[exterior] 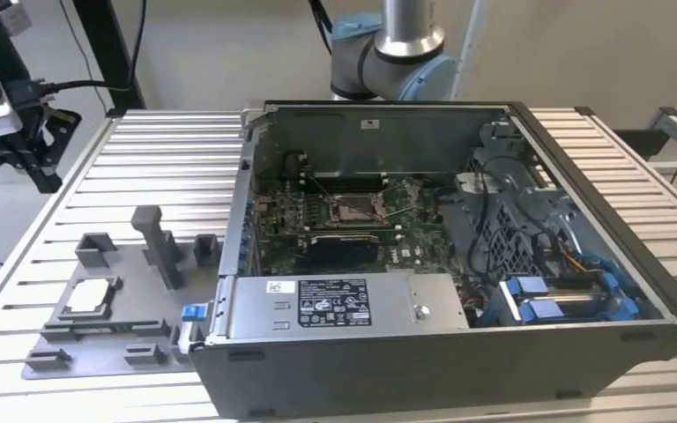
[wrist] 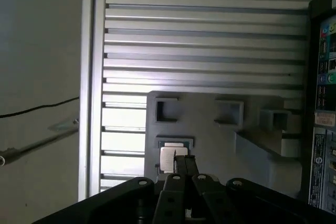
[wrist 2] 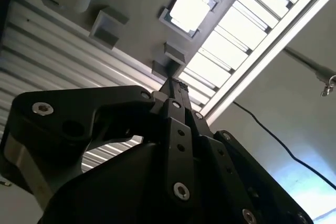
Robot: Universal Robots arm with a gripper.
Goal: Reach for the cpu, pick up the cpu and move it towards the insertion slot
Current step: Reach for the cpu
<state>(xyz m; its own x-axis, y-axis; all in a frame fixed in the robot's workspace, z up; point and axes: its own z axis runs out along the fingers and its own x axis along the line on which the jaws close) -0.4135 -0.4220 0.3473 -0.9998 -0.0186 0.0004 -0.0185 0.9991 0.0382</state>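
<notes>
Pincer (wrist 2: 169, 82) is clenched on nothing, hanging above the grey fixture plate (exterior: 127, 313) near the worktop's (exterior: 174, 150) edge on the exterior view's left, where the cpu (exterior: 89, 298) lies flat in its nest. To grasp well, I judge it should spread, centre, descend straight and take opposite rims level. Being square, the cpu has no long axis; its metal top faces up, sides parallel to the plate's edges.

In first wrist view gripper (wrist: 185, 161) hides one side of cpu (wrist: 167, 159); gripper body cut off at picture edge.

Shiny metal cpu (wrist 2: 190, 10), matt plastic fixture (exterior: 151, 304).
</notes>
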